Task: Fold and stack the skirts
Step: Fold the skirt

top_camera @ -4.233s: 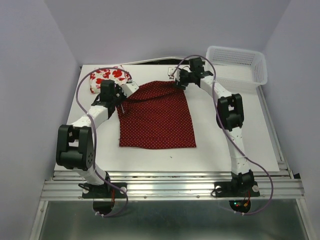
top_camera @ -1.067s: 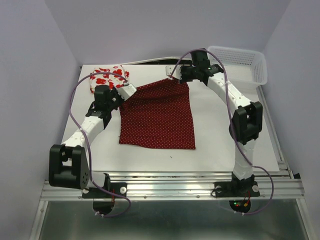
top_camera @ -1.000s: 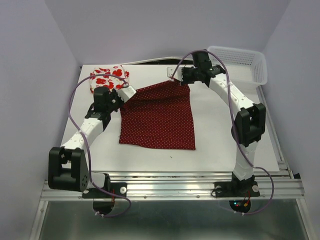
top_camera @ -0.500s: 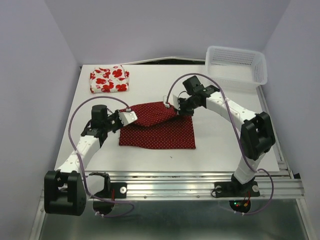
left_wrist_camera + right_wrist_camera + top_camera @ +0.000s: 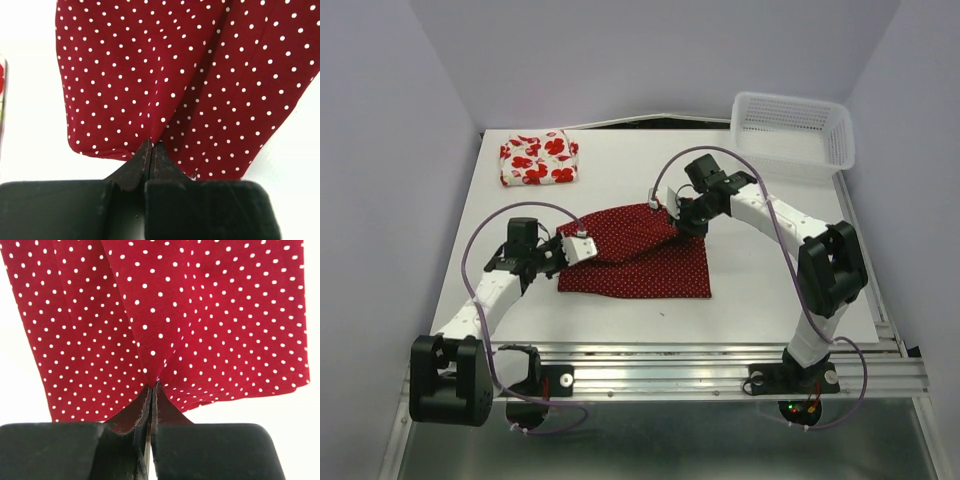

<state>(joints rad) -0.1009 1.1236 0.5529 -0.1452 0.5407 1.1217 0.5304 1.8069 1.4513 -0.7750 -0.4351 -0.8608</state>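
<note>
The white table (image 5: 760,290) is filling most of the top view, and everything is sitting on it. The dark red dotted skirt (image 5: 640,265) is the largest item: it is lying in the middle of the table, between my two arms, with its near hem resting flat on the surface and its far edge raised off the table and hanging over the flat part, so the cloth is partly doubled on itself. The white plastic basket (image 5: 795,158) is standing upright at the far right corner, well apart from the dotted skirt. The flowered skirt (image 5: 537,158), white with red blooms, is sitting as a compact folded bundle at the far left corner, also well apart from the dotted one; a sliver of it is showing at the left edge of the left wrist view. My left gripper (image 5: 151,146) is pinching the dotted skirt at its left corner, jaws pressed together with only the thin cloth between them, and folds are fanning out from the tips. My right gripper (image 5: 153,386) is clamping the same skirt at its far right corner, jaws likewise pressed tight on the fabric, with creases radiating away from the pinch. Both held corners are hanging above the table, the left one nearer to me than the right.
</note>
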